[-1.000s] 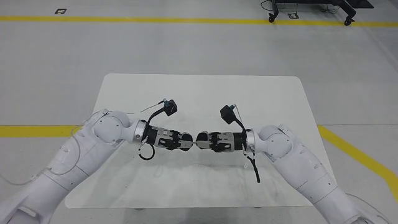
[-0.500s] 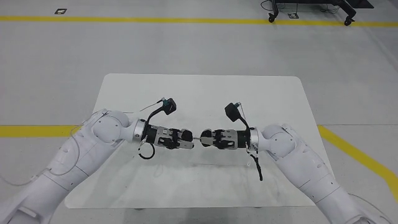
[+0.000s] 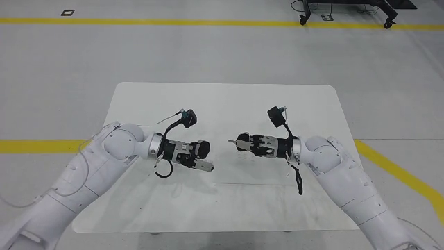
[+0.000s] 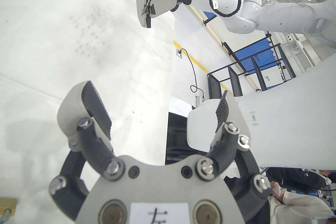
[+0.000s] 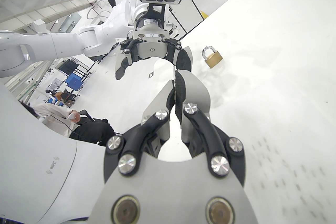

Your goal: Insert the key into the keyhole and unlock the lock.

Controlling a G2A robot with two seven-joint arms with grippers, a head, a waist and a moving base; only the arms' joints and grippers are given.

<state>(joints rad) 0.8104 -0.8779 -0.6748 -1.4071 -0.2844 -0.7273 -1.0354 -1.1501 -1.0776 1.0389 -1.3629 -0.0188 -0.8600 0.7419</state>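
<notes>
Since earlier, the grippers have drawn apart. Released, the left gripper [image 4: 157, 89] hangs near the padlock [image 5: 212, 57]; the right gripper [image 5: 175, 81] clenches the key [image 4: 145, 8].

**A:** Eyes on the white counter [image 3: 229, 104], rounded corners. A brass padlock [image 5: 212, 56] lies flat on it, silver shackle catching the light!

**B:** And faint dark scuff marks [image 5: 286, 170] speckle the surface, well apart from the padlock.

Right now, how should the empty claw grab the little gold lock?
Probably the padlock by its brass body, pinched across the narrow sides, coming down from above: it lies flat on the table, and the thin shackle could slip. The open left claw is near it.
</notes>
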